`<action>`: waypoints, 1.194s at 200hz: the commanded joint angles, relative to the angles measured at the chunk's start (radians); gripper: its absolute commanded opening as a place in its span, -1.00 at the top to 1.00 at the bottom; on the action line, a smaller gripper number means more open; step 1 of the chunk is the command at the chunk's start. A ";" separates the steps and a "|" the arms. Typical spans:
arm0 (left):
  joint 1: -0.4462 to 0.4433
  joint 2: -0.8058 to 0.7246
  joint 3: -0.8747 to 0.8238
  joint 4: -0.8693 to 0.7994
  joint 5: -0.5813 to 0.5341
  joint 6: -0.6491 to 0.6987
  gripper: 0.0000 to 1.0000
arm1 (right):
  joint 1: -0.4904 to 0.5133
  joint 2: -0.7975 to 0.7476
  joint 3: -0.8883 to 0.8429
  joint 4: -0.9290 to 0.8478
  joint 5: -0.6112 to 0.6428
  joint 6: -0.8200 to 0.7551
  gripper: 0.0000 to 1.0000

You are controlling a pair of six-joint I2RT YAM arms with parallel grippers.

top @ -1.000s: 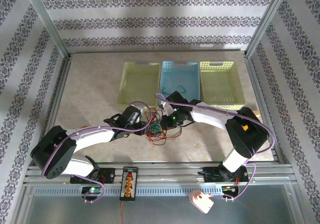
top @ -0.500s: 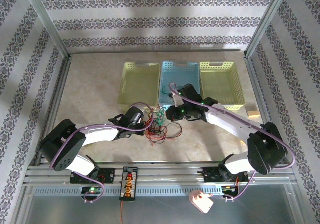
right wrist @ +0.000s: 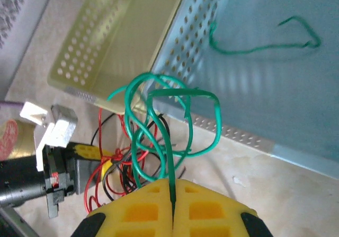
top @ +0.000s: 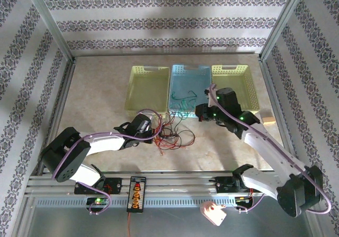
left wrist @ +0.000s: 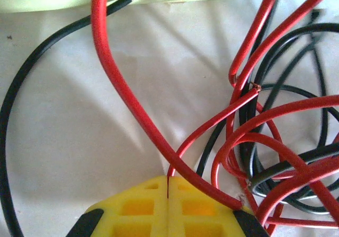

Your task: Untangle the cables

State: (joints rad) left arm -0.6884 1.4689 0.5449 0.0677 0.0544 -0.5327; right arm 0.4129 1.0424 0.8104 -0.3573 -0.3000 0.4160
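Observation:
A tangle of red cable (top: 175,139) and black cable (top: 165,132) lies on the table in front of the baskets. My left gripper (top: 154,129) sits at its left edge, shut on a thin red cable (left wrist: 139,117), with black cable (left wrist: 29,83) looping beside it. My right gripper (top: 199,111) is raised near the front edge of the blue basket (top: 204,72), shut on the green cable (right wrist: 172,123). The green loops (top: 180,108) hang from the jaws over the basket's front rim. A separate green strand (right wrist: 265,46) lies inside the blue basket.
Two pale yellow-green baskets (top: 139,83) (top: 242,83) flank the blue one. My left gripper's body (right wrist: 63,163) shows below the green loops. A black power strip (top: 136,193) with a red lead and a small pink object (top: 213,213) sit on the near rail.
My right arm has swung right and back, lifting the green cable out of the tangle toward the blue basket. The left gripper has closed on the red cable.

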 commanded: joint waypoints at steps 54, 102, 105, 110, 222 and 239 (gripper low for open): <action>-0.013 -0.100 -0.044 -0.005 -0.006 0.030 1.00 | 0.125 -0.031 -0.061 -0.139 -0.069 -0.129 1.00; -0.013 -0.206 -0.013 -0.028 -0.013 0.093 -0.09 | 0.233 0.070 -0.078 -0.312 0.312 -0.092 1.00; -0.013 -0.214 -0.010 -0.032 -0.010 0.099 -0.14 | 0.232 0.076 -0.077 -0.317 0.326 -0.087 1.00; -0.013 -0.227 -0.003 -0.039 -0.008 0.109 -0.20 | 0.231 0.084 -0.074 -0.321 0.345 -0.081 1.00; -0.085 -0.137 0.230 -0.056 0.266 0.213 -0.77 | 0.222 -0.095 -0.066 -0.206 0.174 -0.075 1.00; -0.098 -0.111 0.241 -0.030 0.293 0.215 -0.79 | 0.201 -0.147 -0.065 -0.219 0.161 -0.065 1.00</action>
State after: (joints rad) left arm -0.7616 1.3293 0.7494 0.0227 0.2806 -0.3534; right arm 0.6365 0.9619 0.7353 -0.5751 -0.1150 0.3355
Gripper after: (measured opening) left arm 0.890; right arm 0.042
